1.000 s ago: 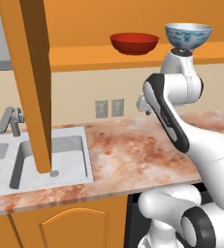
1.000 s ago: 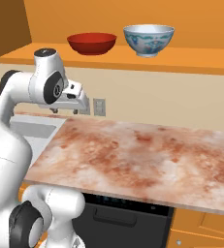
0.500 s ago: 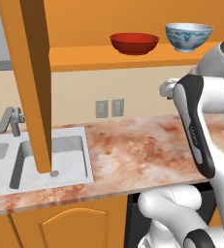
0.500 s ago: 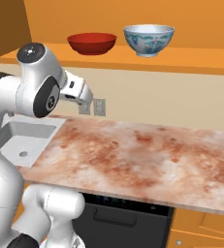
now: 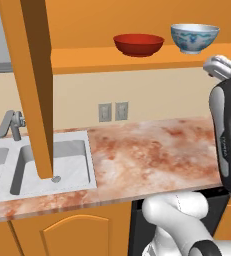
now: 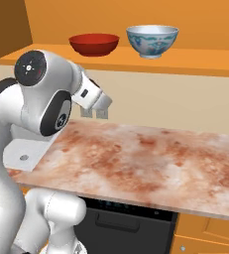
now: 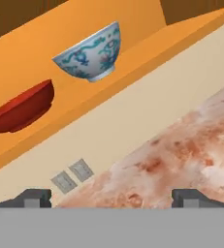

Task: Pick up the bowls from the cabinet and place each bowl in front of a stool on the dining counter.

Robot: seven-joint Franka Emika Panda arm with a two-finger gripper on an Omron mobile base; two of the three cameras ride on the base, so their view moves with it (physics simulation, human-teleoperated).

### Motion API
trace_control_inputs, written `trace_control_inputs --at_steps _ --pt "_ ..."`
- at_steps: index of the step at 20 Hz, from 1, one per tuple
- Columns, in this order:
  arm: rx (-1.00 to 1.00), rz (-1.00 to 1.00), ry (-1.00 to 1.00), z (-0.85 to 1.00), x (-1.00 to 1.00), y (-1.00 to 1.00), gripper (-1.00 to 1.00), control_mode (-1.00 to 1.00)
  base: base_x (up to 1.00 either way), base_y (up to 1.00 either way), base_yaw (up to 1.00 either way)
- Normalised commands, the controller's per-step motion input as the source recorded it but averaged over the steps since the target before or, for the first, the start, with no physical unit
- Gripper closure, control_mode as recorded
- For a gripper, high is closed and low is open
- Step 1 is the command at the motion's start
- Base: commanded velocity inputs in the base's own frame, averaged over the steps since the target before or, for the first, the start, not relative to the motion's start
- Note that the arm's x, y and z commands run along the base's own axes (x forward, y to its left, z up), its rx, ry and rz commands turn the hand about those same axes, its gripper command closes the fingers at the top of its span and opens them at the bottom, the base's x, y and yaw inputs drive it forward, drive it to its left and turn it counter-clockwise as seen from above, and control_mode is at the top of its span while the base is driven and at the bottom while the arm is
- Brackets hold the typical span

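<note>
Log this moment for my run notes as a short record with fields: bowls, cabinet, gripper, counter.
bowls: red bowl and blue-patterned white bowl side by side, apart, upright on the cabinet shelf
cabinet: door swung open
gripper: gripper open, empty, below the shelf, facing both bowls
counter: marbled counter with white sink at its left end

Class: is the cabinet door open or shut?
Open: the cabinet door swings out edge-on, exposing both bowls on the shelf.
</note>
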Motion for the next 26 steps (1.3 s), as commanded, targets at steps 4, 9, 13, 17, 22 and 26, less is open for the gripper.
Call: trace_control_inputs --at_steps 4,9,13,17,22,26 --pt "0.36 -0.32 -0.25 0.56 -0.20 -0.64 -1.00 -1.00 0.00 0.00 0.00" --pt "0.32 -0.25 -0.11 0.53 0.09 -0.50 -1.00 -1.00 0.00 0.00 0.00" --pt "0.26 -0.06 -0.06 0.37 0.49 -0.21 -1.00 -1.00 0.00 0.00 0.00" --pt "0.29 0.12 0.00 0.24 0.47 -0.20 -1.00 -1.00 0.00 0.00 0.00" --pt "0.23 0.21 0.00 0.09 0.44 -0.15 -1.00 -1.00 0.00 0.00 0.00" --pt "0.08 0.12 0.01 0.04 0.36 -0.03 -1.00 -1.00 0.00 0.00 0.00"
